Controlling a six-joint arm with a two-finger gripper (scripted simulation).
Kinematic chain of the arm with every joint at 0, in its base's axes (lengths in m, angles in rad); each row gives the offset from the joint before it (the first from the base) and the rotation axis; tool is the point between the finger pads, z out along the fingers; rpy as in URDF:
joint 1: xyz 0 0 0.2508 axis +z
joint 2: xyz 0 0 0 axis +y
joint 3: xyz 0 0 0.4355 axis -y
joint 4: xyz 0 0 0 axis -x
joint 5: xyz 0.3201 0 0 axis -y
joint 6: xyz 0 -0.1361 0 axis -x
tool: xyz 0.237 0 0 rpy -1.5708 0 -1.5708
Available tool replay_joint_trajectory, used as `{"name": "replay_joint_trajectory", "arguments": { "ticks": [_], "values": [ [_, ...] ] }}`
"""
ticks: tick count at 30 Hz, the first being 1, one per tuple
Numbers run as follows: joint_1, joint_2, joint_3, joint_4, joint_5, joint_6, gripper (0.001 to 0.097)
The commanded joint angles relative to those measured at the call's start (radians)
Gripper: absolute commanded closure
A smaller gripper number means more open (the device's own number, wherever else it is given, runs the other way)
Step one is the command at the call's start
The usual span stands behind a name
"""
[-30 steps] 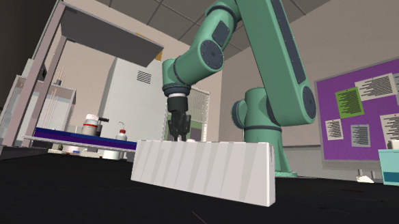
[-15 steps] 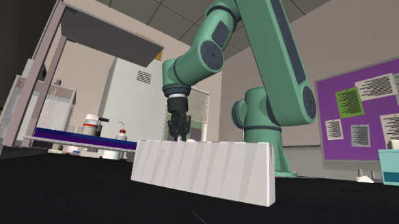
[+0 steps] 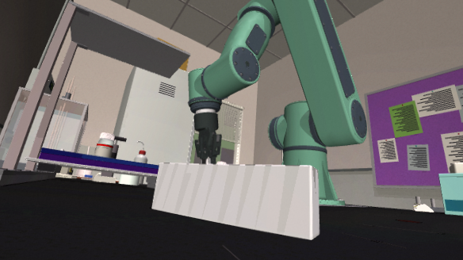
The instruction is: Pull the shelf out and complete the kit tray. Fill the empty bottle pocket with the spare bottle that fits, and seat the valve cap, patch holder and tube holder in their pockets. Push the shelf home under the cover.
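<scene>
My gripper points straight down just behind the top edge of a long white block on the dark table, its fingers open and holding nothing. Its fingertips and whatever lies below them are hidden by the block. To the left, the blue shelf is still pushed home under the grey cover. On the shelf stands a wide white bottle with a red band, and behind the shelf a small white bottle with a bent spout. The tray's pockets are out of sight from this low angle.
The white block lies across the foreground between the camera and the arm's base. A teal bin sits at the right edge under a purple notice board. Small white items lie under the shelf.
</scene>
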Motion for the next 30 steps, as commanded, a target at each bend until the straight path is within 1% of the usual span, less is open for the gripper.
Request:
{"name": "replay_joint_trajectory", "arguments": {
  "ticks": [1,3,22,30],
  "values": [
    [0.000,0.000,0.000,0.000,0.000,0.000,0.0501],
    [0.000,0.000,0.000,0.000,0.000,0.000,0.0511],
    [0.000,0.000,0.000,0.000,0.000,0.000,0.0891],
    [0.054,-0.006,-0.009,-0.020,0.004,-0.036,0.0901]
  ]
}}
